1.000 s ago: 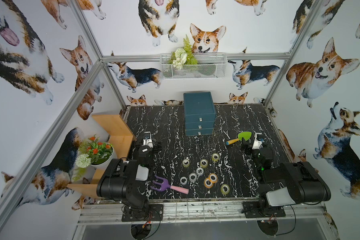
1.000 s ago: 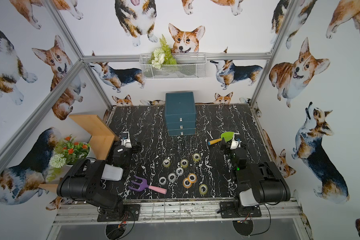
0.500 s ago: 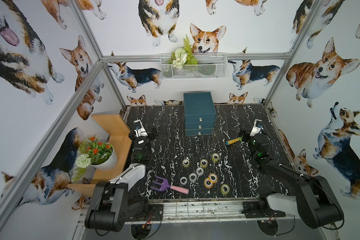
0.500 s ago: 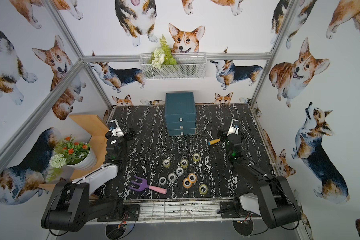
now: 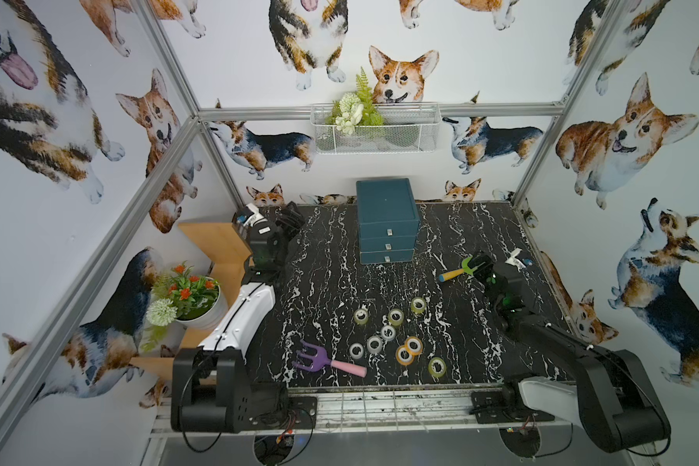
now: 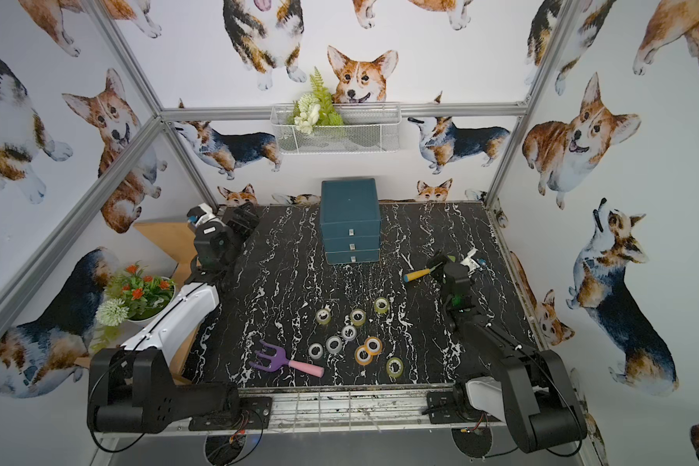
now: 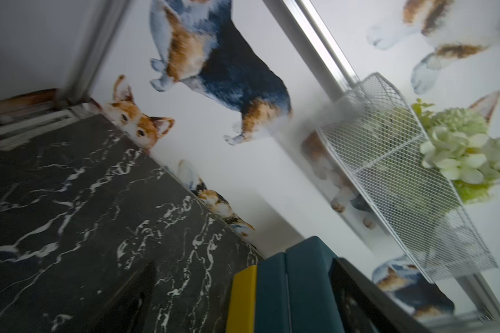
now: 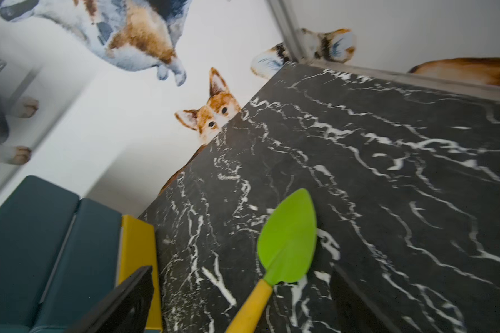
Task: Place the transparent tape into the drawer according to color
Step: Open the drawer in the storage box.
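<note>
Arms are the big news: both have unfolded from the front edge of the bench point(image 5: 327, 274) and stretched toward the back. The left gripper point(image 5: 289, 218) is now up by the back-left corner, and the right gripper point(image 5: 480, 264) is out near the right edge, hanging over the green trowel point(image 5: 459, 271). Jaws on both stand wide apart, with nothing in them. I read that as an opening reach for the drawers: the blue cabinet point(image 5: 386, 201) at the middle of the back edge has all three shut, and no roll can go in until one is pulled. Near the front edge lies the purple rake point(image 5: 313, 360), left of the rolls and clear of the way to the cabinet. The trowel, right under the right jaws, could get nudged. All nine tape rolls point(image 5: 388, 332) haven't budged, a loose cluster near the front edge, right of centre, with yellow-green, clear grey and orange mixed.
</note>
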